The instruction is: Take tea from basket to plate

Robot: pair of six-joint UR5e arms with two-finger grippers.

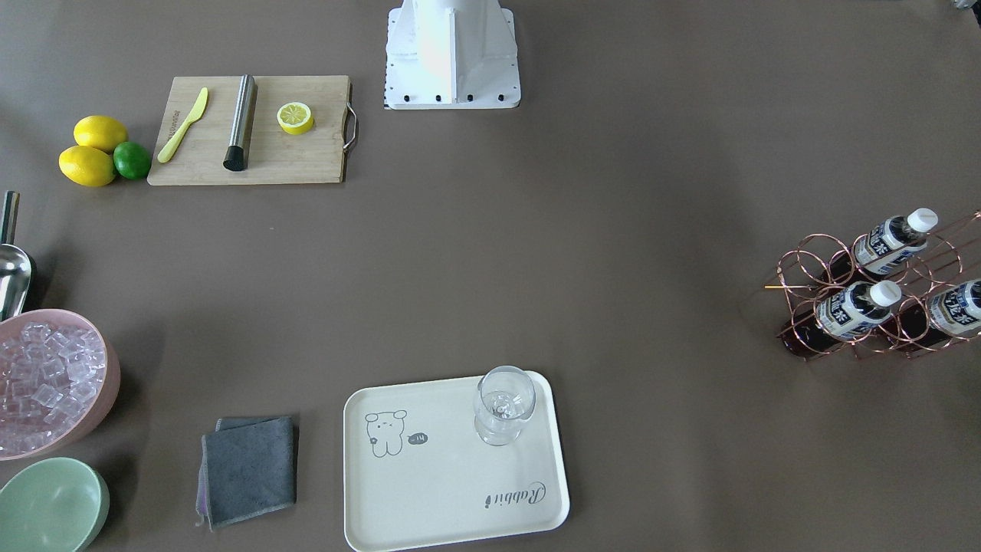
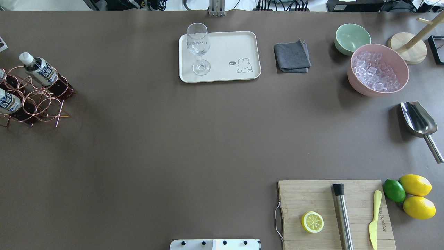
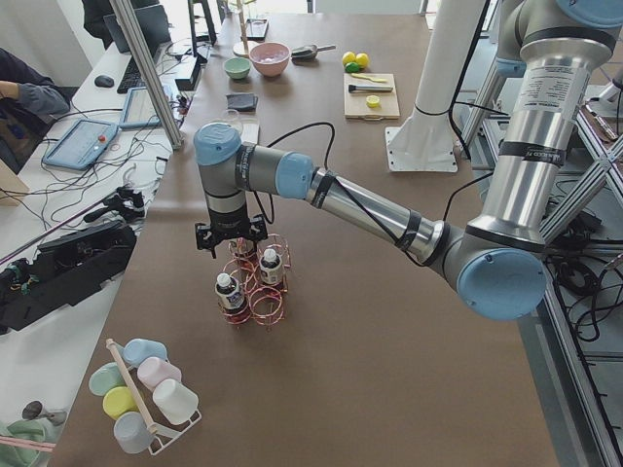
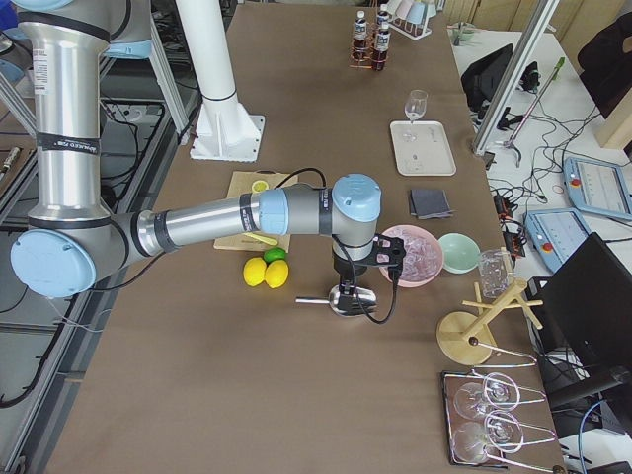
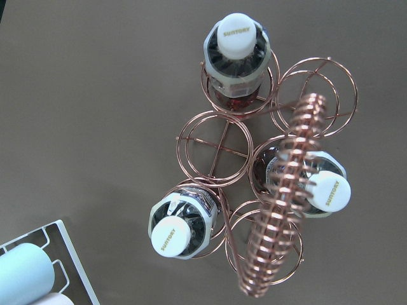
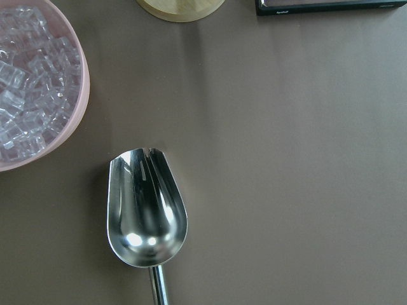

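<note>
A matte brown desk (image 2: 166, 139), seen from above and from both ends. At the robot's left end stands the basket (image 5: 280, 210) — a carrier of thin rose-gold wire with six round rings and a tall, spring-like coiled handle. Three rings each hold one tea (image 5: 236, 38) bottle: small, clear plastic, dark reddish-brown liquid, smooth white cap, white-and-navy label. The other three rings are empty. All three bottles stand upright in the basket; none is on the plate.

The plate (image 1: 429, 491), a cream rectangular tray with rounded corners and a small rabbit drawing, lies well apart at the desk's far edge. One clear stemmed wine glass (image 1: 502, 402) stands in its corner.

The left gripper (image 3: 231, 236) hangs just above the basket; it is open. The right gripper (image 4: 357, 281) hangs over one shiny steel scoop (image 6: 146, 210) beside a pink bowl (image 2: 357, 86) of clear ice cubes — it is open too.

Also on the desk:
- one wooden cutting board (image 2: 305, 194), carrying one lemon half (image 2: 312, 222), one yellow knife (image 2: 374, 218) and one brushed-steel rod (image 2: 343, 218)
- two lemons (image 2: 415, 184) and one lime (image 2: 394, 190) beside the board
- one green bowl (image 2: 341, 47)
- one folded grey cloth (image 2: 291, 57)
</note>
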